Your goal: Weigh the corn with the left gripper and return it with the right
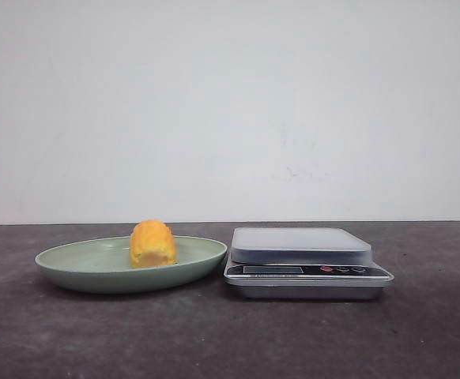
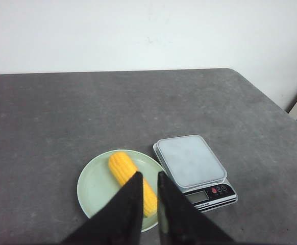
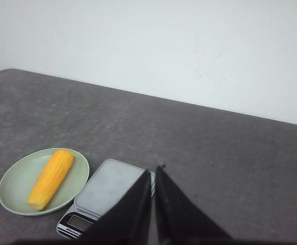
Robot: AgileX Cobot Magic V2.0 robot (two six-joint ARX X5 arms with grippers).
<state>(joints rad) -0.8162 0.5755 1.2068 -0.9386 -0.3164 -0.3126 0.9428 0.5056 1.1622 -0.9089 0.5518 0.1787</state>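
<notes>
From the front, the corn [image 1: 152, 244] lies in the green dish [image 1: 80, 265], which sits on the dark tabletop [image 1: 214, 339] just to the left of the scale [image 1: 305, 262], its rim close to the scale's edge. The cob points toward the camera, so only its rounded end shows. The scale's platform is bare. Neither arm appears here.

In the left wrist view, the left tool [image 2: 148, 178] is held high and short of the dish, its two dark fingers nearly closed with only a narrow slit between them, holding nothing. The corn [image 2: 126, 173] lies across the middle of the dish [image 2: 95, 191], partly hidden behind one finger; the scale [image 2: 192, 163] stands just beside the dish.

In the right wrist view, the right tool [image 3: 152, 173] is held high and short of the scale [image 3: 107, 190], its fingers almost together and empty. The corn [image 3: 51, 177] rests lengthwise in the dish [image 3: 16, 189], beside the scale's display end.
</notes>
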